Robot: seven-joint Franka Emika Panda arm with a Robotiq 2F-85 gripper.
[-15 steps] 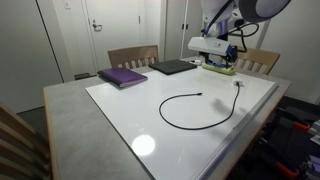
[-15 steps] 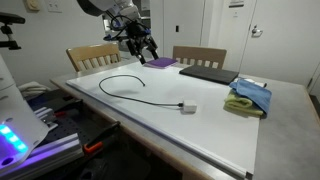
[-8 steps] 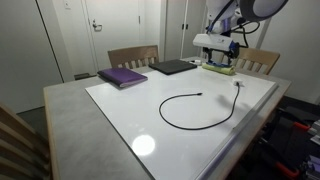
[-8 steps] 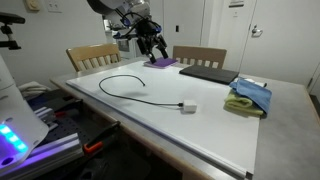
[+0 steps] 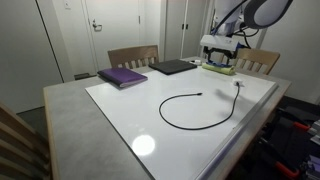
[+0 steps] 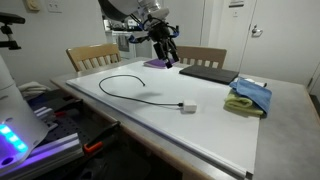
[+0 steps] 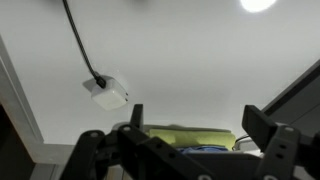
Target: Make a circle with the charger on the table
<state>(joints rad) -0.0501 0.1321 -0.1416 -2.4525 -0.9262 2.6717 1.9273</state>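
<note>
- My gripper (image 6: 167, 58) hangs above the far side of the table (image 5: 75, 115), released. In the wrist view its fingers (image 7: 135, 118) stand spread with nothing between them.
- The charger (image 5: 162, 113) lies flat on the white top, well apart from the gripper, in an open loop whose 2 ends do not meet.
- One side of the loop runs near the table's edge. On its other side the white top lies bare.
- The far edge is crowded by a purple book (image 5: 122, 77), a laptop (image 5: 173, 67) and cloths (image 6: 250, 97). 2 chairs (image 5: 133, 55) stand behind that edge.
- Only the wrist view shows the white plug (image 7: 107, 92) close up, near a green cloth (image 7: 185, 135). It catches just 1 strand of cable.
- Both exterior views show the whole loop.
</note>
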